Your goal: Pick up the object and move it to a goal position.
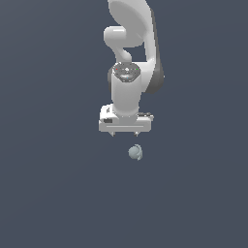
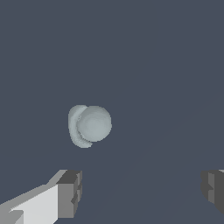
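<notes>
Since my pincer [image 1: 125, 133] hangs wide open and empty above the ball [image 1: 135, 152], I'd centre the fingers [image 2: 69, 194] around it before descending and closing gently

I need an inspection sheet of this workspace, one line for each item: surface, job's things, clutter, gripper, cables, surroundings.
Surface: plain dark grey-blue ground, no marks or edges seen.
Job's things: one small pale grey-blue ball lying free, with a pale crescent-shaped piece curving round one side; not held. No goal marker seen.
Clutter: nothing seen.
Gripper: the white gripper is above the ball in the exterior view, jaws wide open. In the wrist view both fingers stand apart from the ball, and the gap between them is much wider than the ball.
Cables: nothing seen.
Surroundings: only the white arm rising to the top of the exterior view; the rest is the same dark background.
</notes>
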Motion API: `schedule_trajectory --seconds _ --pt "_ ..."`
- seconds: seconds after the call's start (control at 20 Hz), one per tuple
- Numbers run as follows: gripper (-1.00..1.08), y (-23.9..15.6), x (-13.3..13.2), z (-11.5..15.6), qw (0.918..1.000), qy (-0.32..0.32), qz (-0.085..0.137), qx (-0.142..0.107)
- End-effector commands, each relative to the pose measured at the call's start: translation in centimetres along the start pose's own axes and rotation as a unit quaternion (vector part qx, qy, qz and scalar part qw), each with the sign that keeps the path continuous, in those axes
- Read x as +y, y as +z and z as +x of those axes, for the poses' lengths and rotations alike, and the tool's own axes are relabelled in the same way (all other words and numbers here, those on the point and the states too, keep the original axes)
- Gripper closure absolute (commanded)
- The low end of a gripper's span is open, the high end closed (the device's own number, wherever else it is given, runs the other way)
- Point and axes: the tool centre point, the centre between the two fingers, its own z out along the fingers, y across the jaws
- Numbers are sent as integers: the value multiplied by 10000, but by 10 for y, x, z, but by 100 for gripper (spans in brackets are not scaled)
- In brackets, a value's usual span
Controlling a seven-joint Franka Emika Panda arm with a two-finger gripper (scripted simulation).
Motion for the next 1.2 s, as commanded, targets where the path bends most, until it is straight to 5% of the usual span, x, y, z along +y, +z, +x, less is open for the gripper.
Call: schedule_trajectory --seconds 0.0,0.5,1.15 --pt "-92 0 0 0 10000 0 0 0" --pt "-92 13 23 -9 9997 -34 -154 -206" --pt "-92 28 0 3 9996 -234 -92 -133"
